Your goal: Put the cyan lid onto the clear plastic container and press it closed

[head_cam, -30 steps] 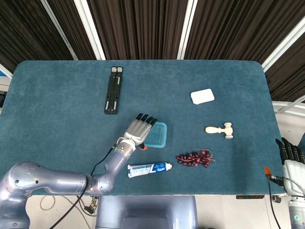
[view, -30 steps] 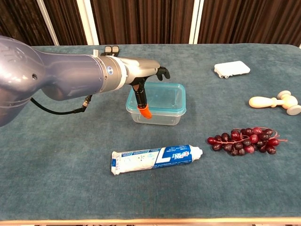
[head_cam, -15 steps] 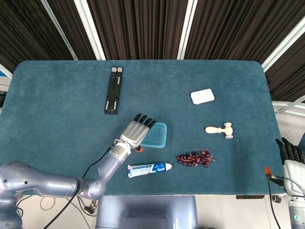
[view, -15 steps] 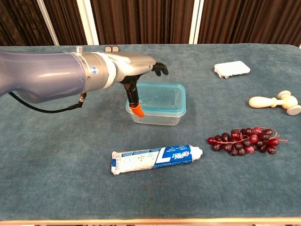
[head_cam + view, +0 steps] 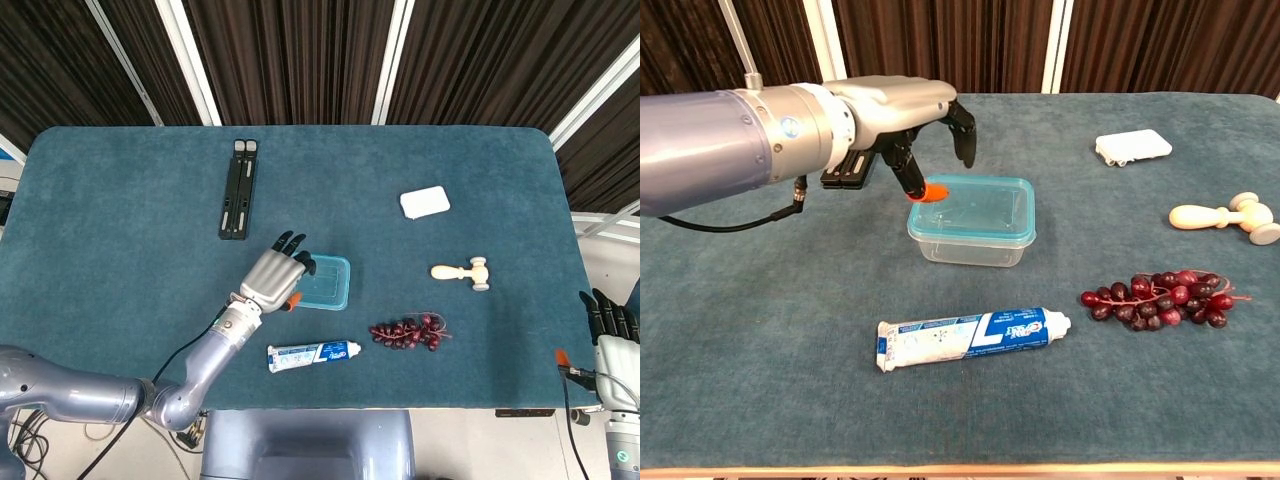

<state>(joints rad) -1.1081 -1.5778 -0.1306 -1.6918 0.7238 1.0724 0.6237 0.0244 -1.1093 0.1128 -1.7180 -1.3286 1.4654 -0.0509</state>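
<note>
Chest view: toothpaste tube point(image 5: 971, 337) before container point(image 5: 973, 222)

Matt cloth is being set against glossy plastic and brushed metal.

The surface point(image 5: 760, 330) is being covered by a matt, felt-like teal cloth. The clear plastic container point(image 5: 973, 240) is being shown as smooth and see-through, its cyan lid point(image 5: 985, 205) translucent and shiny. The left hand point(image 5: 905, 110) is being seen with a satin metal back and black plastic fingers point(image 5: 965, 140). The toothpaste tube point(image 5: 965, 336) is looking glossy, the mallet point(image 5: 1225, 216) pale and wooden.
</note>
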